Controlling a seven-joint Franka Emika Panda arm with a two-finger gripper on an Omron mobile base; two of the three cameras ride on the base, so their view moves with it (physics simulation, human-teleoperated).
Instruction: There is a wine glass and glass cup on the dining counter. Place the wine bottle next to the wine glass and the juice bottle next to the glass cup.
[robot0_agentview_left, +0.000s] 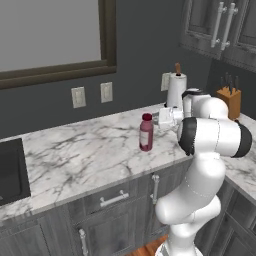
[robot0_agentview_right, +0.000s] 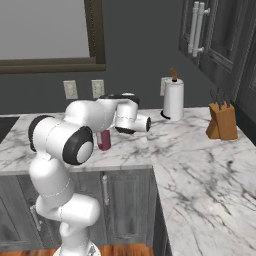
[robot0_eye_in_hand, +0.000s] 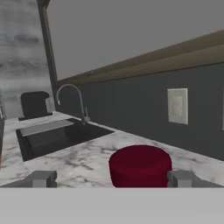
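A: Juice bottle (robot0_agentview_left: 146, 132), the short pink-red one with the dark red cap — where is it?
B: Upright on the grey-veined white marble worktop (robot0_agentview_left: 75, 155), roughly midway between wall and front edge.
A: And the two-finger gripper (robot0_eye_in_hand: 113, 178)?
B: Level with the cap, fingers spread wide on either side, pinching nothing.

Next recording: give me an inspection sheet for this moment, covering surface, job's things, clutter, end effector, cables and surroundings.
Surface: marble worktop on grey cabinets.
Job's things: juice bottle upright on the worktop, cap on.
Clutter: paper towel roll and knife block near the back wall.
End effector: end effector open, level with the bottle's cap, one finger either side, not gripping.
Cables: nothing seen.
Surroundings: sink with faucet, wall outlets, window frame, upper cabinets.
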